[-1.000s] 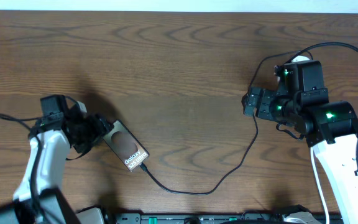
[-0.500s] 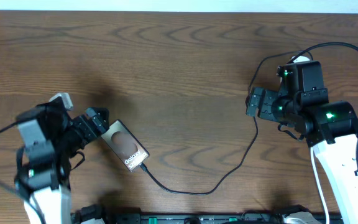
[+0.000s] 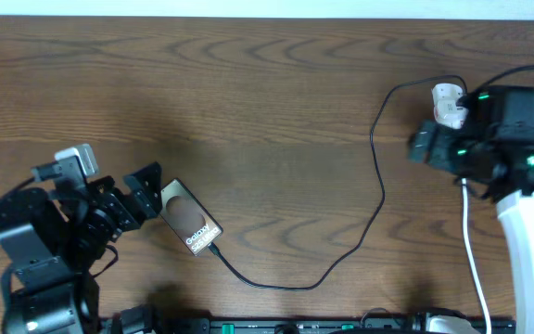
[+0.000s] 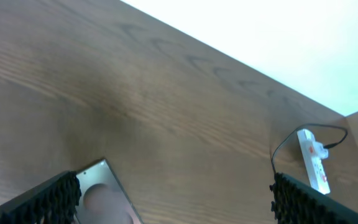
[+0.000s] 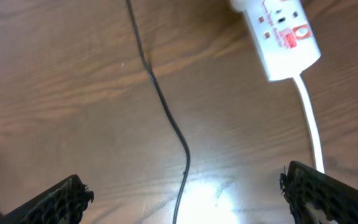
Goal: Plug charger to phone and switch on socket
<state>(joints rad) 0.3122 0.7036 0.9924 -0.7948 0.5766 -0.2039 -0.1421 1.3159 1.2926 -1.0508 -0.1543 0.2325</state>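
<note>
Phone [image 3: 189, 219] lies flat on the table [image 3: 267, 93], left of centre and angled, lettered end toward the near edge. Charger [image 3: 378, 199] runs from that end, where its tip [image 3: 215, 251] meets the phone and appears plugged in. From there it curves loosely rightward and up to the socket [image 3: 448, 102] at far right. Left gripper [image 3: 140, 195] is raised high above the table, fingers wide apart and clamped on nothing. The left wrist view shows only a phone corner between them, a placement too high for steadying the phone, which a seated tip would make unnecessary. Right gripper [image 5: 191, 199] hangs over the charger near the socket, fingers spread and empty, close to the red switches [image 5: 284, 37] it would have to press. Whether a switch is on cannot be told; judged remaining: switching on
</note>
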